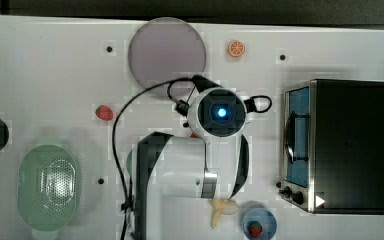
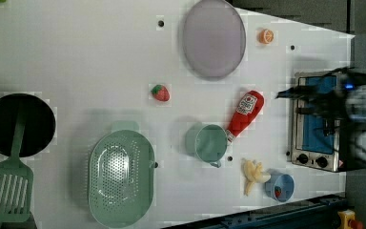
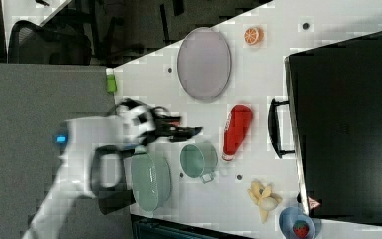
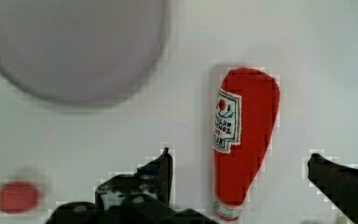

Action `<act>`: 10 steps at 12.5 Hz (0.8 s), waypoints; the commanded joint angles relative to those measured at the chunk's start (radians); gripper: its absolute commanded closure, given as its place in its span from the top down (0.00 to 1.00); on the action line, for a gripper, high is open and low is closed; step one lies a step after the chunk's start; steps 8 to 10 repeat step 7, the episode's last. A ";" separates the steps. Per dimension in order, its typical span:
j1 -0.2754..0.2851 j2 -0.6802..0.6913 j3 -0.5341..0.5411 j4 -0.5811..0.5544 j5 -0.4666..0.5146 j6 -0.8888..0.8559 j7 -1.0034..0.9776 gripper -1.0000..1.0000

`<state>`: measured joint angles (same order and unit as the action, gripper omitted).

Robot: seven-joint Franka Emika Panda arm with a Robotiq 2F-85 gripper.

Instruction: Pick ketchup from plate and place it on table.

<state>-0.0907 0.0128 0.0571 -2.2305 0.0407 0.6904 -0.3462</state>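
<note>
The pincer (image 4: 237, 161) hangs wide open above the white surface (image 2: 76, 57), holding nothing; between its two dark fingers (image 4: 161, 172) in the wrist view lies the ketchup (image 4: 242, 144), a red squeeze bottle with a white label and a white cap, flat on its side; the bottle rests on the surface beside the mauve plate (image 2: 213, 38), apart from it, its cap end close to a green cup (image 2: 208, 143).
</note>
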 commanded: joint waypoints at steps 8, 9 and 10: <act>0.003 -0.116 -0.015 0.375 -0.004 -0.497 0.383 1.00; 0.003 -0.116 -0.015 0.375 -0.004 -0.497 0.383 1.00; 0.003 -0.116 -0.015 0.375 -0.004 -0.497 0.383 1.00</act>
